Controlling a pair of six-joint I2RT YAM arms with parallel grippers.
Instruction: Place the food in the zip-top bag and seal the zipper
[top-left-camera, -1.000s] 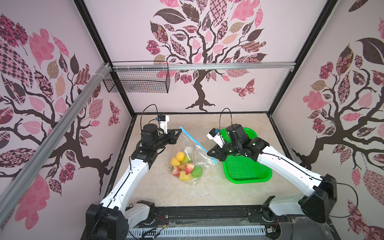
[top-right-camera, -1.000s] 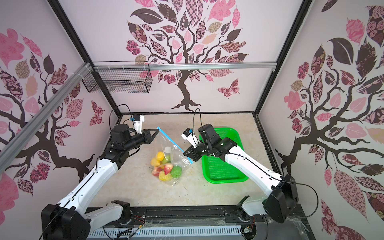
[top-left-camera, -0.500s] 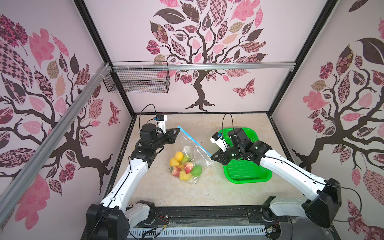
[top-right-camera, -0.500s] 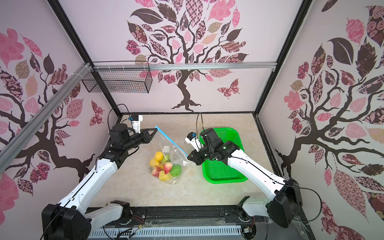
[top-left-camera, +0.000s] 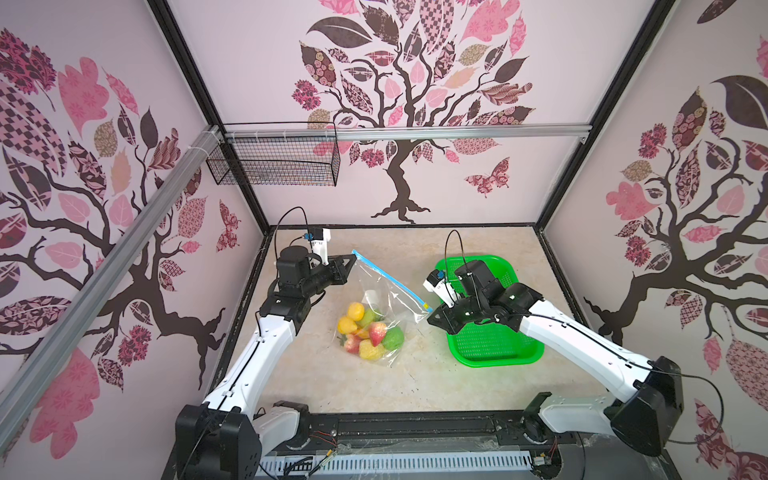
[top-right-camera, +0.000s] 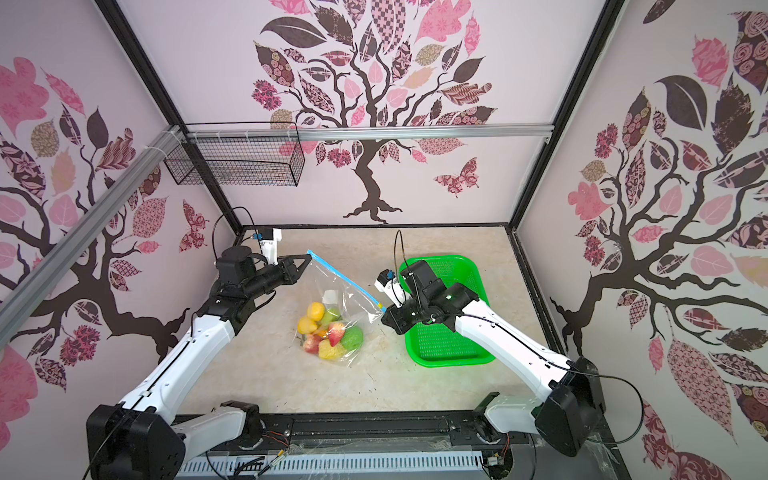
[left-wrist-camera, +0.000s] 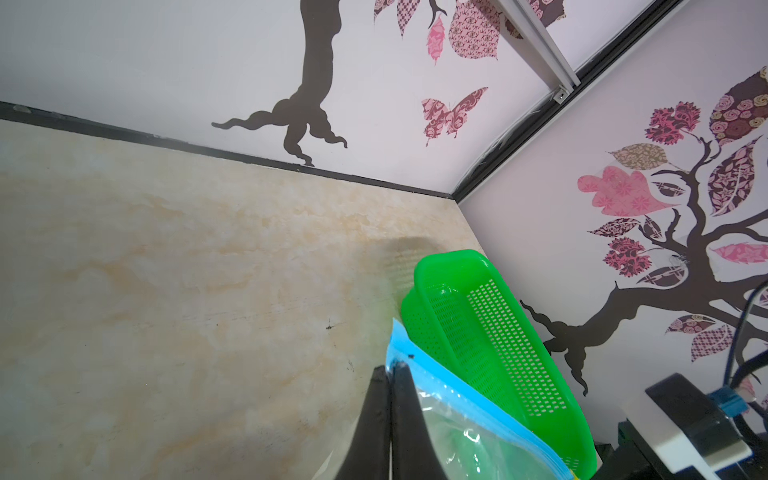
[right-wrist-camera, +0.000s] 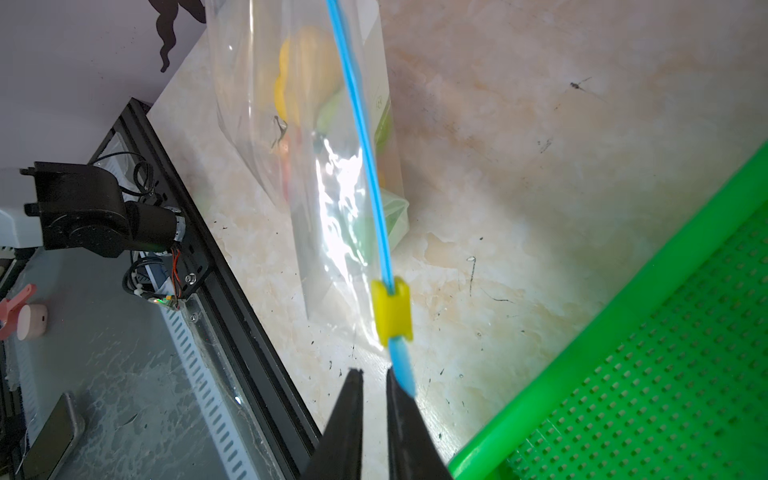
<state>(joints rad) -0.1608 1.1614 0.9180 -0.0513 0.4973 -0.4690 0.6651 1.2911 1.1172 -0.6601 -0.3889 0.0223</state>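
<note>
Left arm (top-left-camera: 270, 340) raised, fingers (left-wrist-camera: 374, 415) pinching zipper (left-wrist-camera: 440, 380)

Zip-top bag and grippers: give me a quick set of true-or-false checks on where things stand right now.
1. All the food lies inside the zip-top bag. True.
2. The left gripper is shut on one end of the zipper. True.
3. The yellow slider sits at the left gripper's end. False: it sits at the end by the right gripper.
4. The right gripper is clamped on the slider. False: the slider lies just past its fingertips, and the jaws stand slightly apart with nothing between them.
5. The green basket holds fruit. False: no food shows in it.
</note>
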